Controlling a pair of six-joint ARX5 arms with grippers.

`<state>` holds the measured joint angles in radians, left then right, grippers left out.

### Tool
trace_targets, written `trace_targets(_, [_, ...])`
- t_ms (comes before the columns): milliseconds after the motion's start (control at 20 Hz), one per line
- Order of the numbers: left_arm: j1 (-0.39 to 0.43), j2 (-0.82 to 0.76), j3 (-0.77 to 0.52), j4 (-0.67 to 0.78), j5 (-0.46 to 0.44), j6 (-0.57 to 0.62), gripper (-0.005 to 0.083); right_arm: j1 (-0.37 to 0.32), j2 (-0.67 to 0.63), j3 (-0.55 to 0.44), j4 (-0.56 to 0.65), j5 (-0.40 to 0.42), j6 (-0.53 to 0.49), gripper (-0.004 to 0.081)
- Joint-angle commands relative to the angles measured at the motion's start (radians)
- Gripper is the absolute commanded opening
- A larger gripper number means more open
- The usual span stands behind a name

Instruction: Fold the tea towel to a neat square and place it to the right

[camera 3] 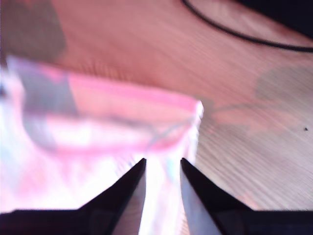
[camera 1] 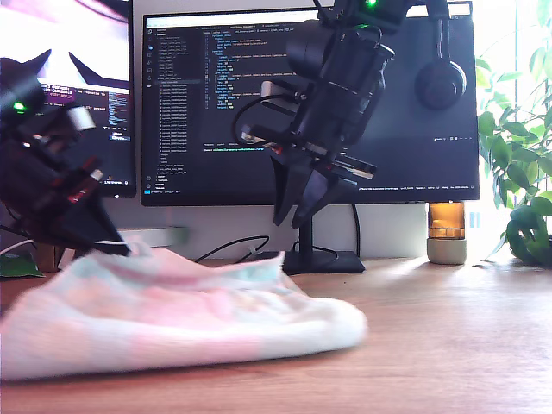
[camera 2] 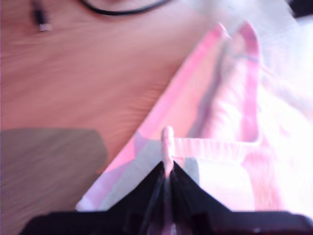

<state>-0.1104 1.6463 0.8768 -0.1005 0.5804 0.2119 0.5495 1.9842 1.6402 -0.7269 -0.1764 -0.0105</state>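
While pinching a ridge of the tea towel shut in my first gripper at the exterior view's left, folding mid-step; my second gripper hovering above, jaws parted, needing descent onto the free edge.

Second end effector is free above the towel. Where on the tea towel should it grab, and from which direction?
Take the tea towel's free corner, coming down from above. My second end effector is open there, and my first end effector is shut on the edge at the exterior view's left.
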Motion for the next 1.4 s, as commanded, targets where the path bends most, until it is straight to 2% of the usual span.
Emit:
trace_targets(0, [0.026,0.000,-0.019,0.008,0.009,-0.010,-0.0019,0.010,0.001,0.000,0.012,-0.017,-0.091,0.0222])
trace_targets(50, [0.035,0.000,-0.019,0.013,0.020,-0.011,-0.0019,0.021,0.001,0.000,0.021,-0.042,-0.171,0.0231])
trace_targets(150, [0.049,0.000,-0.019,0.029,0.028,-0.029,-0.0019,0.056,0.001,0.000,0.042,-0.091,-0.462,0.0231])
trace_targets(250, [0.050,0.000,-0.019,0.039,0.041,-0.033,-0.0019,0.091,0.001,0.000,0.087,-0.146,-0.661,0.0231])
trace_targets(300, [0.050,0.000,-0.019,0.045,0.041,-0.041,-0.0019,0.103,0.001,0.000,0.122,-0.171,-0.730,0.0233])
trace_targets(400, [0.050,0.000,-0.019,0.055,0.049,-0.059,-0.0019,0.135,0.007,0.000,0.181,-0.214,-0.790,0.0271])
trace_targets(550, [0.050,0.000,-0.019,0.058,0.064,-0.066,-0.0019,0.179,0.020,0.000,0.185,-0.217,-0.887,0.0306])
trace_targets(650, [0.050,0.000,-0.019,0.064,0.066,-0.066,-0.0019,0.196,0.049,0.000,0.188,-0.205,-0.906,0.0314])
trace_targets(900, [0.050,0.000,-0.019,0.065,0.074,-0.066,-0.0019,0.195,0.153,0.000,0.208,-0.117,-0.906,0.0318])
trace_targets(1100, [0.050,0.000,-0.019,0.064,0.084,-0.066,-0.0019,0.193,0.175,0.000,0.239,-0.072,-0.906,0.0313])
trace_targets(1250, [0.050,0.000,-0.019,0.066,0.093,-0.066,-0.0019,0.188,0.175,0.000,0.261,-0.049,-0.906,0.0230])
trace_targets(1350, [0.050,0.000,-0.019,0.065,0.099,-0.066,-0.0019,0.187,0.175,0.000,0.267,-0.049,-0.906,0.0208])
